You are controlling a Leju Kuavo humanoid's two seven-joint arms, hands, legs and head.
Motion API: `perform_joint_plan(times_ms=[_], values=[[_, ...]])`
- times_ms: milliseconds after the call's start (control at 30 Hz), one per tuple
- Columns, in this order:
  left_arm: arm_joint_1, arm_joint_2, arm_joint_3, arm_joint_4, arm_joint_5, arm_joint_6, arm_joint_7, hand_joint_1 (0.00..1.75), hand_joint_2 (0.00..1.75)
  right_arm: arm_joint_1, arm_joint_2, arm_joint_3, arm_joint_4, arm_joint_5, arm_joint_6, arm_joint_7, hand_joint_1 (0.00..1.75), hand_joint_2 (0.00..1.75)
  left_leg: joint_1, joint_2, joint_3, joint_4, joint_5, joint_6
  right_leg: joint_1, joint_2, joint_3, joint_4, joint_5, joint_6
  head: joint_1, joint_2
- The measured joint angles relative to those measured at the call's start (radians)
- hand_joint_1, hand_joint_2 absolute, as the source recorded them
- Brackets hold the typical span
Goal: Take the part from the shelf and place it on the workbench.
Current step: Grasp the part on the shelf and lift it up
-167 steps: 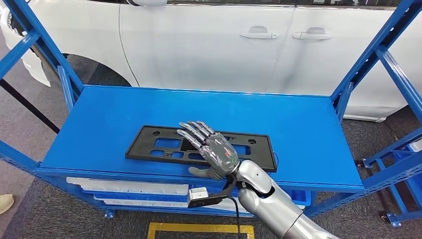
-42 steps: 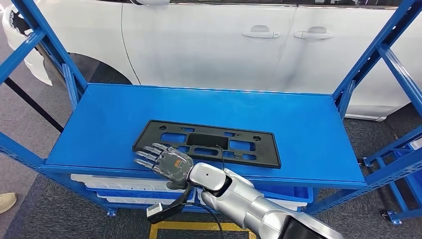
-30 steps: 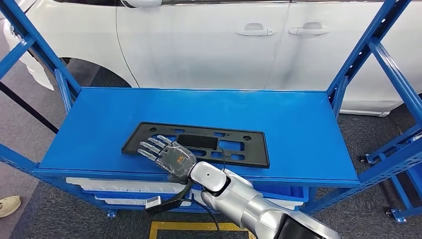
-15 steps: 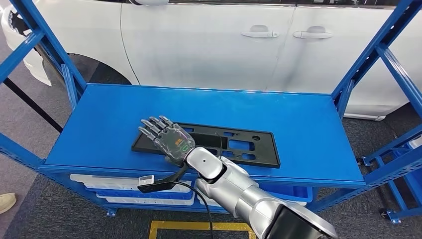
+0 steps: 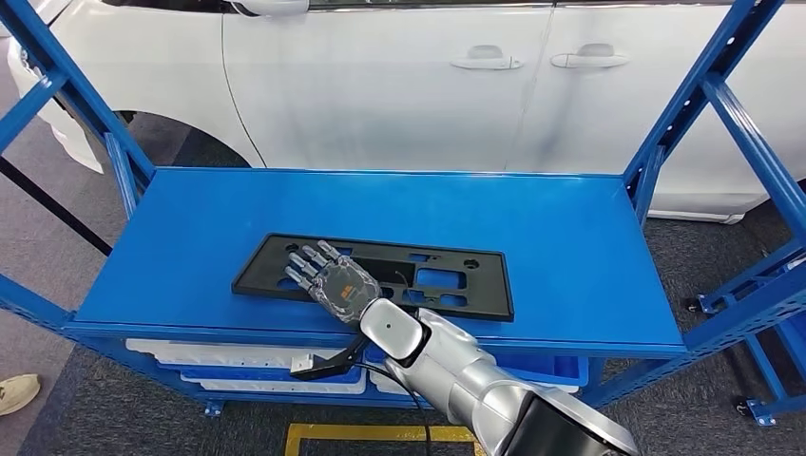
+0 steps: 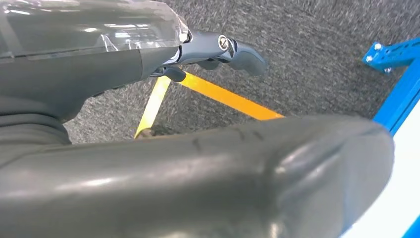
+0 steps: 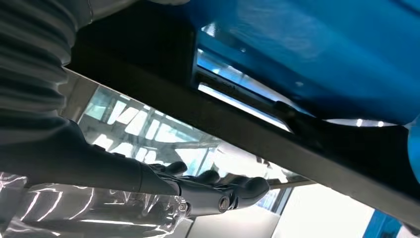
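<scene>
The part is a flat black plate frame [image 5: 447, 275] with several cut-outs, lying on the blue shelf top [image 5: 570, 237] near its front edge. My right hand [image 5: 333, 282] is palm down over the left half of the frame, with its fingers spread and straight. In the right wrist view the frame's dark edge [image 7: 247, 129] runs close above the outstretched fingers [image 7: 233, 191], with the blue shelf [image 7: 322, 59] behind it; no grip on the frame shows. My left hand [image 6: 218, 47] hangs over the grey floor with its fingers extended and holds nothing.
A white car [image 5: 380, 85] stands right behind the shelf. Blue uprights [image 5: 708, 95] flank the shelf on both sides. White parts [image 5: 209, 356] lie on the lower level. A yellow floor line [image 5: 380, 437] runs in front, and a person's shoe [image 5: 19, 391] is at the far left.
My right hand has swung from the frame's middle to the frame's left half. The frame has stayed flat; the camera has swayed slightly.
</scene>
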Motion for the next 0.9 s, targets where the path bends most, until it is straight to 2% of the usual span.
perform_joint_plan(times_ms=[33,67,100,167,200,233,267,300,367,400,433,500,533,567,600,667,700,733,800,833,900], values=[[0.001,0.000,0.000,0.000,0.000,0.000,0.000,0.00,0.00,0.000,0.000,0.000,0.004,0.000,0.002,0.002,0.00,1.75,0.001,0.000,-0.019,0.038,-0.008,-0.002,0.000,0.000,0.001,0.000,0.000,0.000,0.000,0.000],[0.002,0.000,0.000,0.000,0.000,0.000,0.000,0.00,0.00,0.000,0.000,0.000,0.008,0.000,0.003,0.005,0.00,1.75,0.001,0.000,-0.018,0.036,0.004,-0.003,0.000,0.000,0.002,0.000,-0.001,0.000,0.000,0.000],[0.003,0.000,0.000,0.000,0.000,0.000,0.000,0.00,0.00,-0.001,0.000,0.000,0.010,0.000,0.004,0.007,0.00,1.75,0.002,0.001,0.005,-0.008,0.035,-0.003,0.000,0.000,0.004,0.001,-0.002,0.002,0.000,0.000],[0.002,0.001,0.000,0.000,0.000,0.000,0.000,0.00,0.00,-0.003,0.001,0.000,0.013,0.000,0.008,0.016,0.00,1.75,0.001,0.002,0.079,-0.157,0.100,0.002,0.001,0.001,0.008,0.003,-0.004,0.007,0.000,0.000],[0.000,0.002,0.000,0.000,0.000,0.000,0.000,0.00,0.00,-0.004,0.001,0.000,0.015,0.000,0.014,0.026,0.00,1.75,-0.001,0.002,0.107,-0.213,0.118,0.008,0.003,0.002,0.008,0.004,-0.005,0.011,0.000,0.000],[-0.001,0.002,0.000,0.000,0.000,0.000,0.000,0.00,0.00,-0.007,0.002,0.000,0.017,0.000,0.024,0.043,0.00,1.75,-0.003,0.002,0.121,-0.243,0.124,0.014,0.004,0.003,0.008,0.006,-0.006,0.015,0.000,0.000],[-0.001,0.002,0.000,0.000,0.000,0.000,0.000,0.00,0.00,-0.009,0.002,0.000,0.020,-0.001,0.037,0.064,0.16,1.75,-0.006,0.002,0.123,-0.249,0.121,0.021,0.005,0.003,0.007,0.006,-0.005,0.021,0.000,0.000],[-0.001,0.002,0.000,0.000,0.000,0.001,0.000,0.00,0.00,-0.012,0.002,-0.002,0.023,-0.003,0.052,0.089,0.50,1.75,-0.006,0.001,0.123,-0.250,0.124,0.028,0.005,0.004,0.006,0.005,-0.004,0.027,0.000,0.000],[0.000,0.001,0.000,0.000,0.000,0.001,0.000,0.00,0.00,-0.021,-0.001,-0.013,0.031,-0.011,0.090,0.139,1.33,1.75,-0.003,0.002,0.123,-0.254,0.130,0.041,0.003,0.004,0.003,0.019,-0.015,0.038,0.000,0.000],[-0.001,0.001,0.000,0.000,0.000,0.002,0.001,0.00,0.00,-0.025,-0.004,-0.023,0.036,-0.016,0.110,0.162,1.60,1.75,-0.001,0.003,0.123,-0.257,0.133,0.048,0.003,0.004,-0.011,0.050,-0.036,0.043,0.000,0.000],[-0.001,0.001,0.000,0.000,0.000,0.002,0.001,0.00,0.00,-0.029,-0.008,-0.033,0.042,-0.020,0.125,0.181,1.69,1.75,0.000,0.004,0.121,-0.258,0.135,0.053,0.001,0.004,-0.034,0.102,-0.067,0.047,0.000,0.000],[0.000,0.001,0.000,0.000,-0.003,0.000,0.002,0.00,0.00,-0.031,-0.022,-0.056,0.054,-0.029,0.143,0.209,1.70,1.75,-0.001,0.004,0.115,-0.257,0.138,0.058,-0.001,0.004,-0.102,0.241,-0.134,0.052,0.000,0.000],[0.002,0.001,0.000,0.000,-0.005,-0.001,0.002,0.00,0.00,-0.031,-0.029,-0.069,0.059,-0.032,0.147,0.218,1.70,1.75,-0.002,0.004,0.112,-0.257,0.138,0.059,-0.001,0.003,-0.125,0.289,-0.148,0.053,0.000,0.000],[0.003,0.001,0.000,0.000,-0.007,-0.003,0.002,0.00,0.00,-0.030,-0.036,-0.081,0.062,-0.035,0.150,0.226,1.69,1.75,-0.002,0.003,0.111,-0.256,0.139,0.059,-0.002,0.003,-0.131,0.301,-0.142,0.053,0.000,0.000],[0.004,0.001,0.000,0.000,-0.010,-0.005,0.002,0.00,0.00,-0.031,-0.042,-0.094,0.064,-0.037,0.152,0.233,1.69,1.75,-0.003,0.003,0.111,-0.255,0.139,0.058,-0.001,0.003,-0.115,0.271,-0.118,0.050,0.000,0.000],[0.003,0.001,0.000,0.000,-0.014,-0.010,0.002,0.00,0.00,-0.035,-0.051,-0.116,0.067,-0.038,0.153,0.239,1.69,1.75,-0.005,0.002,0.112,-0.254,0.140,0.056,0.001,0.003,-0.040,0.125,-0.052,0.039,0.000,0.000],[0.003,0.001,0.000,0.000,-0.016,-0.012,0.002,0.00,0.00,-0.037,-0.053,-0.125,0.068,-0.038,0.153,0.241,1.68,1.75,-0.008,0.001,0.112,-0.253,0.140,0.053,0.003,0.003,-0.008,0.061,-0.030,0.034,0.000,0.000],[0.002,0.000,-0.001,0.000,-0.017,-0.014,0.002,0.00,0.00,-0.038,-0.055,-0.132,0.068,-0.038,0.153,0.243,1.68,1.75,-0.009,0.000,0.112,-0.253,0.140,0.049,0.006,0.002,0.012,0.019,-0.019,0.030,0.000,0.000],[0.002,0.000,-0.001,0.000,-0.018,-0.016,0.003,0.00,0.00,-0.039,-0.059,-0.143,0.069,-0.038,0.155,0.248,1.69,1.75,-0.009,-0.001,0.111,-0.254,0.142,0.037,0.010,0.002,0.018,0.002,-0.015,0.025,0.000,0.000],[0.001,0.001,-0.001,0.000,-0.019,-0.016,0.003,0.00,0.00,-0.040,-0.060,-0.150,0.069,-0.038,0.159,0.253,1.71,1.75,-0.008,-0.001,0.111,-0.255,0.142,0.032,0.007,0.002,0.019,-0.003,-0.012,0.020,0.000,0.000],[0.001,0.002,-0.001,0.001,-0.020,-0.017,0.003,0.00,0.00,-0.043,-0.062,-0.163,0.069,-0.040,0.167,0.259,1.71,1.75,-0.007,0.000,0.100,-0.226,0.119,0.023,0.000,0.000,0.025,-0.015,-0.003,0.010,0.000,0.000]])
